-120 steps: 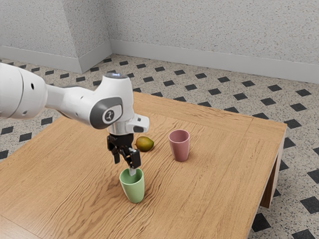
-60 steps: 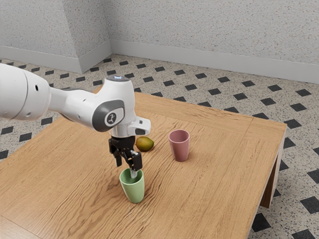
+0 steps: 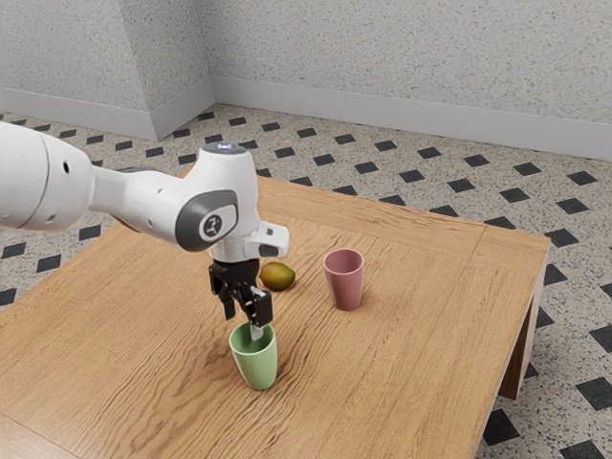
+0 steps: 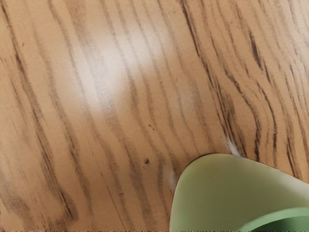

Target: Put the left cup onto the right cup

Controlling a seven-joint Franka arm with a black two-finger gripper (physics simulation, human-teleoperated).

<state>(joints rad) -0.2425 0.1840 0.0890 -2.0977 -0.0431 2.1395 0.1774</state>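
Two cups upright on the wooden table (image 3: 411, 363), well apart: green cup (image 3: 254, 361) nearer the camera, pink cup (image 3: 343, 279) farther off toward the exterior view's right, a yellow-green fruit (image 3: 277, 276) lying beyond the green one, toward the pink. Reaches in from the exterior view's left, forearm roughly level, hand turned straight down. Holds the gripper (image 3: 253, 330) right at the green cup's far rim — one fingertip dipped inside, the other outside, pinched close on the thin wall. Green cup resting on the wood, not lifted. From the wrist, green cup (image 4: 231, 198) blurred just under the hand — table (image 4: 96, 96) grain beside it.
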